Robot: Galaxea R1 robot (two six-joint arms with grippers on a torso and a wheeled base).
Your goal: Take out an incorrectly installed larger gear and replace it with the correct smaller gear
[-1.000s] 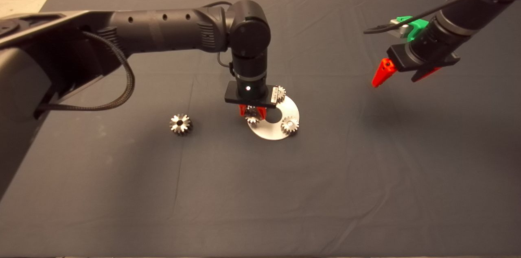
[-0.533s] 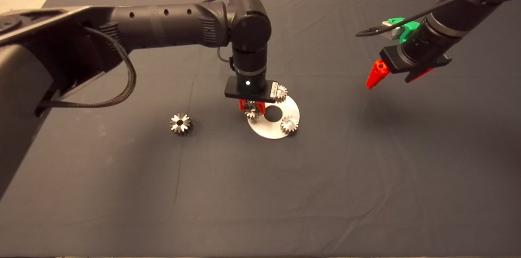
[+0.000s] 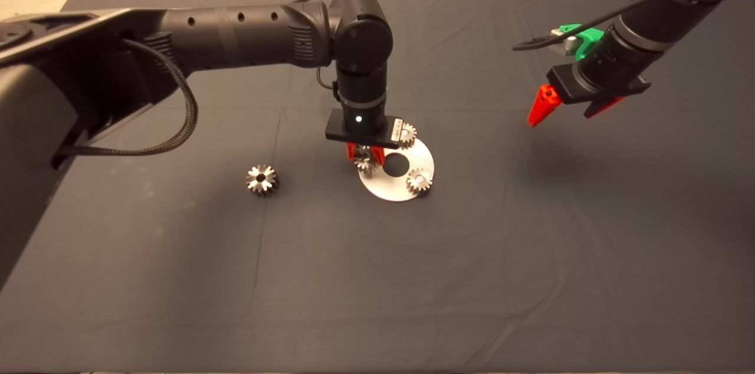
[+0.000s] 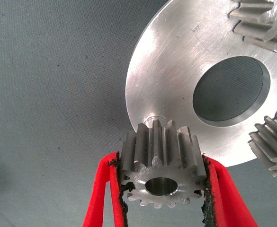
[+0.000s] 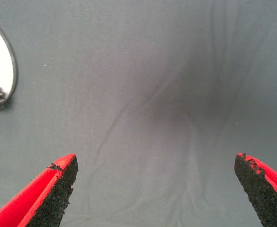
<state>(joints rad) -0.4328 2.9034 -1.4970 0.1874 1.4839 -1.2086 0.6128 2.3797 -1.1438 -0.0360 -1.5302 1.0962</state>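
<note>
My left pincer stands vertically over the near-left rim of the round steel plate that lies on the surface, which is covered by a dark mat. Its two red fingers are closed on the smaller gear, with one black pad pressed against each toothed flank. In the left wrist view the gear's round bore faces the camera. A short pin shows at the plate's edge directly beyond the gear; whether the gear is seated on it or only held just above it cannot be determined.

Two other small gears sit on the same plate. The first small gear is at the far side, partly covered by my wrist flange. The second small gear is at the near-right rim. The plate's large centre hole lies between all three gear positions and shows the mat through it.

The larger gear lies flat on the mat, well apart from the plate on its left side, with its chunky teeth and dark centre hole facing up. Nothing touches it.

My right pincer hangs in the air above the far-right part of the mat, well apart from the plate. Its fingers are spread wide and hold nothing. The right wrist view shows bare mat between the two pads, with the plate's edge and some gear teeth at the margin.
</note>
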